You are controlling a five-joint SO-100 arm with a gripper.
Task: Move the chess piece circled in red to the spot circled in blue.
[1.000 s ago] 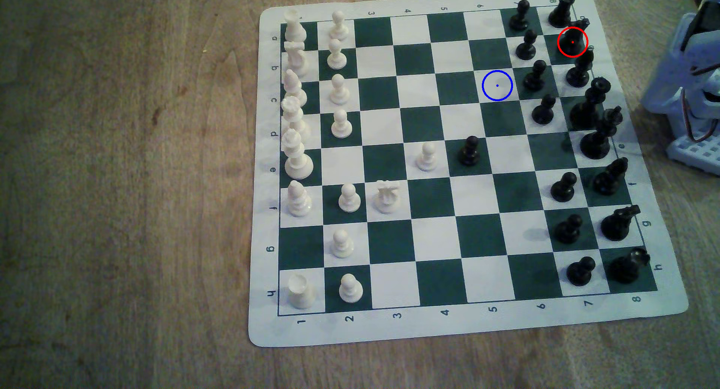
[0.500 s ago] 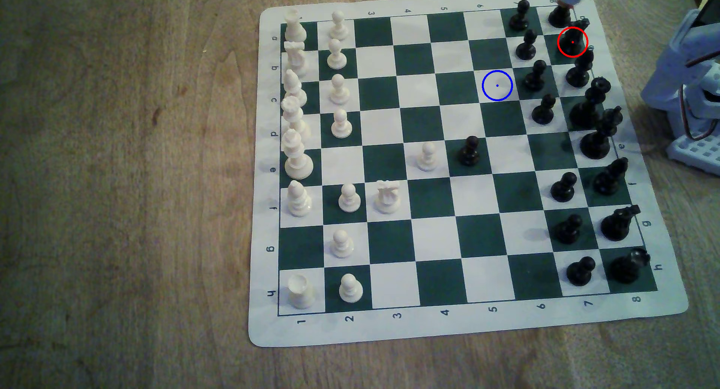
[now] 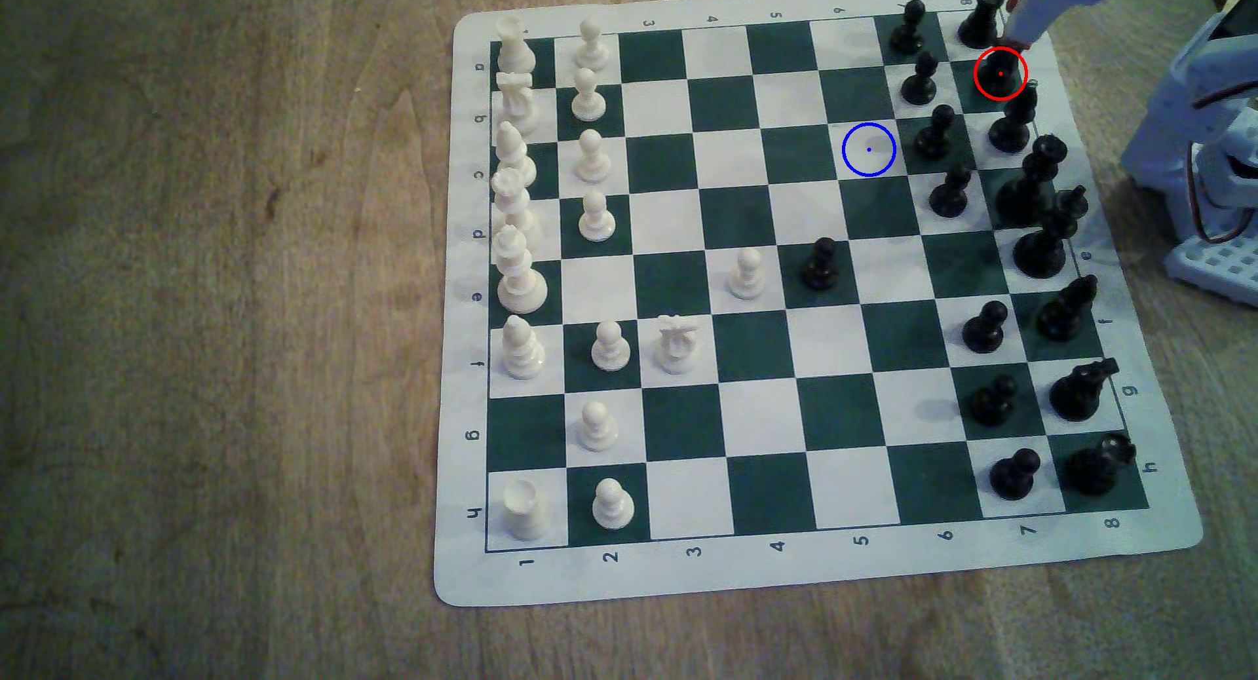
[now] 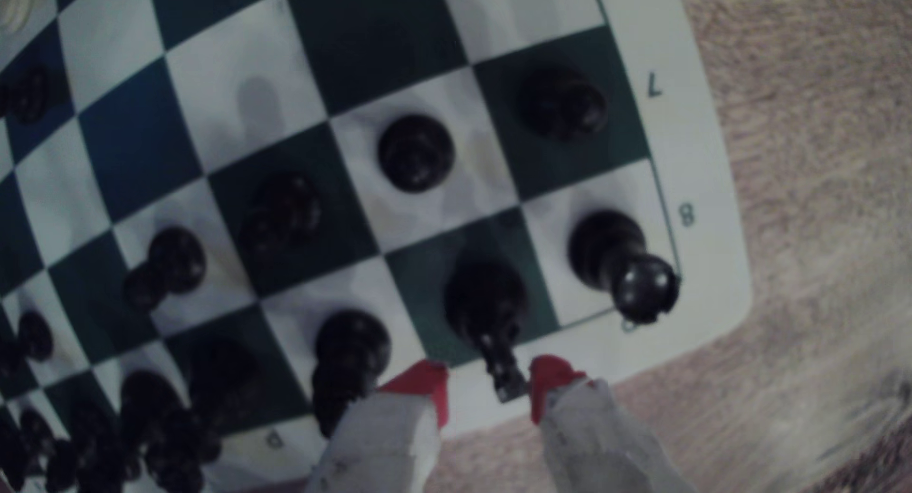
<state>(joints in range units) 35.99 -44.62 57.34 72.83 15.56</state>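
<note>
the gripper (image 4: pixel 488 389) hangs over the far corner of the chess mat (image 3: pixel 817 571), its two red-tipped white fingers (image 4: pixel 424 382) spread apart with nothing clamped between them. in the wrist view the black knight (image 4: pixel 486 300) stands just ahead of the fingertips, and its angular head pokes into the gap between the two red tips without clearly touching either one. in the exterior view the gripper (image 3: pixel 1018 40) comes in from the top edge at the exterior view's right, its tip ending just above the red ring, where the knight (image 3: pixel 999 74) sits on a dark square in the column marked 8. the black rook (image 4: pixel 612 261) stands on the white corner square next to the knight, just beside the gripper's finger; in the exterior view the rook (image 3: pixel 981 20) shows right against the white gripper body. the blue-ringed white square (image 3: pixel 868 149) lies two columns toward the exterior view's left and one row nearer, well apart from the gripper, with a black pawn (image 3: pixel 934 134) on the square beside it. the arm's pale base (image 3: pixel 1218 176) stands off the mat at the exterior view's right.
</note>
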